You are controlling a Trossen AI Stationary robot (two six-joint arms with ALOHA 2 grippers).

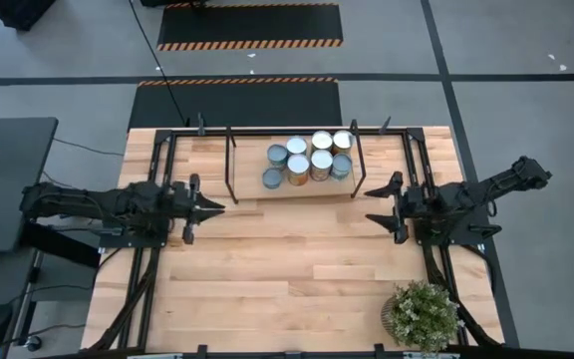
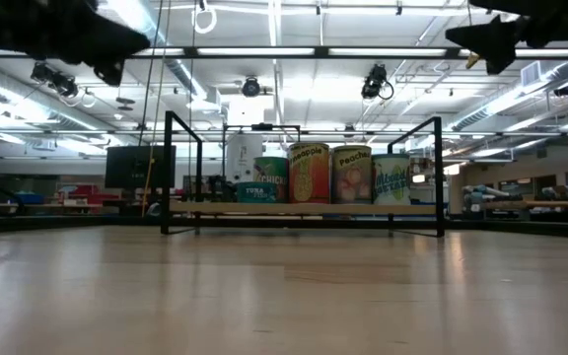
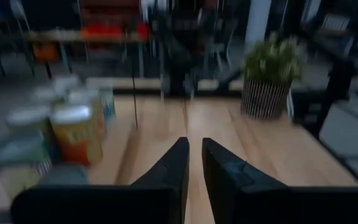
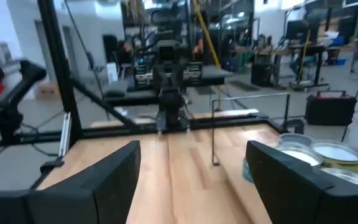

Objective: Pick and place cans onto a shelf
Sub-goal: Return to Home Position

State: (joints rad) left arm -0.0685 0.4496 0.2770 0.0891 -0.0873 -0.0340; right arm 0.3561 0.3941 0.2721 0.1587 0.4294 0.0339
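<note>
Several cans (image 1: 308, 160) with silver, white and blue-grey tops stand upright in a cluster on the light wooden shelf (image 1: 289, 189) in its black rod frame, at the table's far middle. They also show in the low view (image 2: 328, 175), in the left wrist view (image 3: 73, 132) and in the right wrist view (image 4: 328, 155). My left gripper (image 1: 219, 208) hovers left of the shelf, its fingers almost together (image 3: 192, 163) and empty. My right gripper (image 1: 370, 203) hovers right of the shelf, open wide (image 4: 194, 180) and empty.
A bushy green potted plant (image 1: 423, 315) stands at the table's near right corner. Black arm mounts and rails run along the table's left (image 1: 147, 249) and right (image 1: 436, 249) sides. Bare wood lies between the grippers and toward the near edge.
</note>
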